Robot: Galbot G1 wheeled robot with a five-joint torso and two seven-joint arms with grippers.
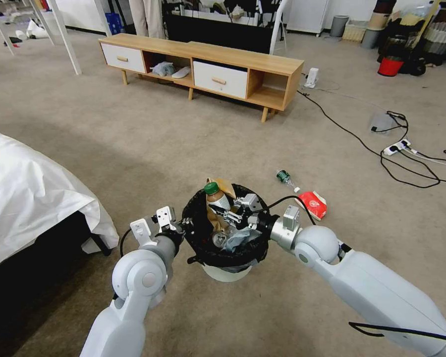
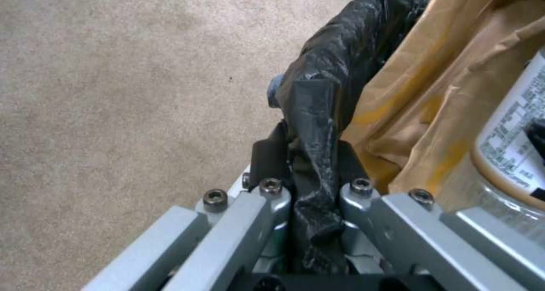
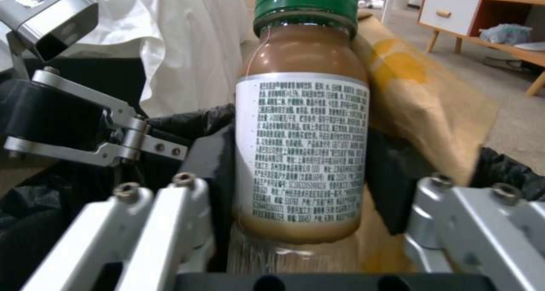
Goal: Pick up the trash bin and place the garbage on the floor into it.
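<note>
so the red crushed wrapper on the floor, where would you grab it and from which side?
Probably from above, pinching the raised crumpled edge of the red wrapper. It lies low on the carpet to the right of the trash bin, small bottle just beyond it, so a side approach offers little to grip.

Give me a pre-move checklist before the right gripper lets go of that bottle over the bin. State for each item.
1. Left gripper clamped on the trash bin rim: ok, fingers pinch the black bag edge.
2. Right gripper holding the green-capped bottle: not ok, jaws already opening.
3. Bottle above the bin opening: ok.
4. Room inside the bin: cannot tell; the brown paper bag and other litter already sit there.
5. Floor garbage left: not ok, a small bottle and red wrapper lie on the carpet.
</note>
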